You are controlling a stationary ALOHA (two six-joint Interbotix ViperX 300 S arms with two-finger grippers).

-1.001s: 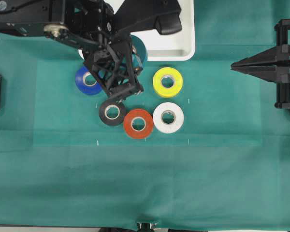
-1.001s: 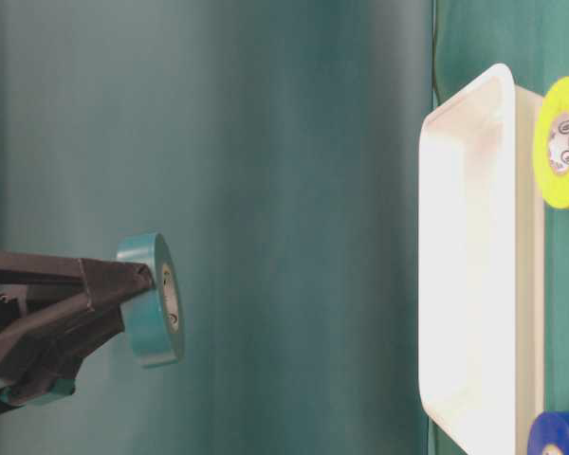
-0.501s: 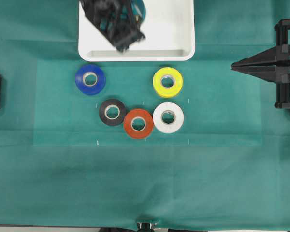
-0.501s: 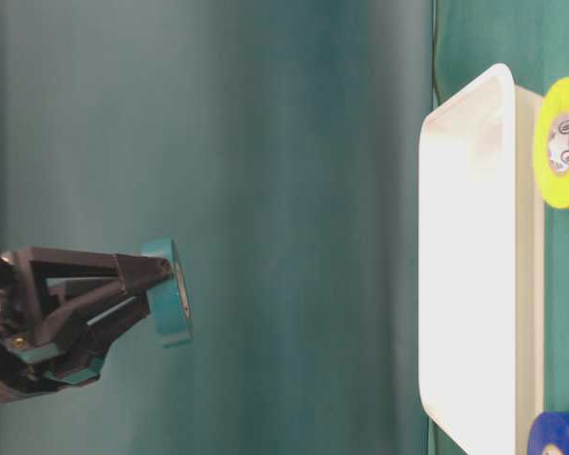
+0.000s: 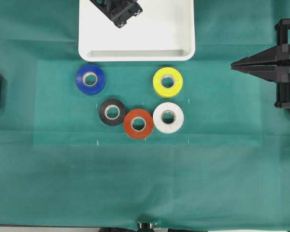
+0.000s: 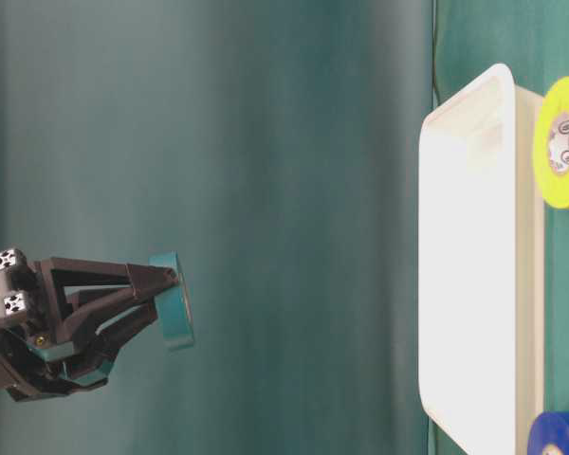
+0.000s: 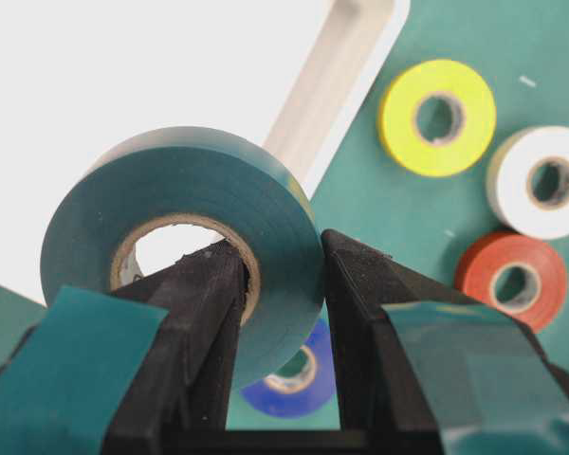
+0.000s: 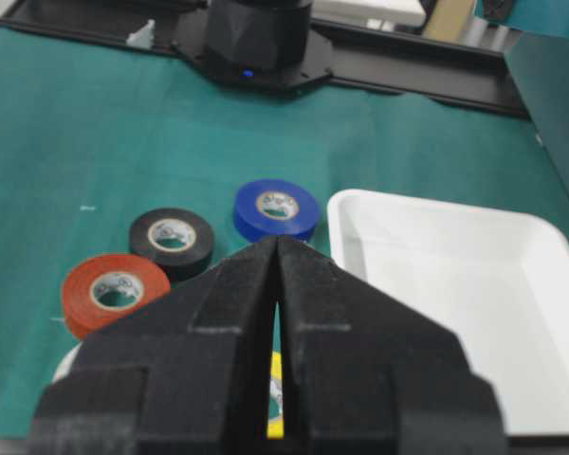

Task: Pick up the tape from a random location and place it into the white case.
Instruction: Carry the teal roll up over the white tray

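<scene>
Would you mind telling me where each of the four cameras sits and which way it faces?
Overhead: straight down on the white case and five rolls; right claw at the right edge.
Table-level: sideways picture showing the left claw gripping the tape.
Left wrist: along its fingers, tape before the case.
Right wrist: over its shut claw toward the blue roll.
All four show the case.

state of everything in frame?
tape: gripped on edge, held in the air above the case
left gripper: jaws shut on the tape's wall
right gripper: jaws shut, holding nothing
white case: nothing lying in it
blue, black, red, white, yellow rolls: flat on the cloth
</scene>
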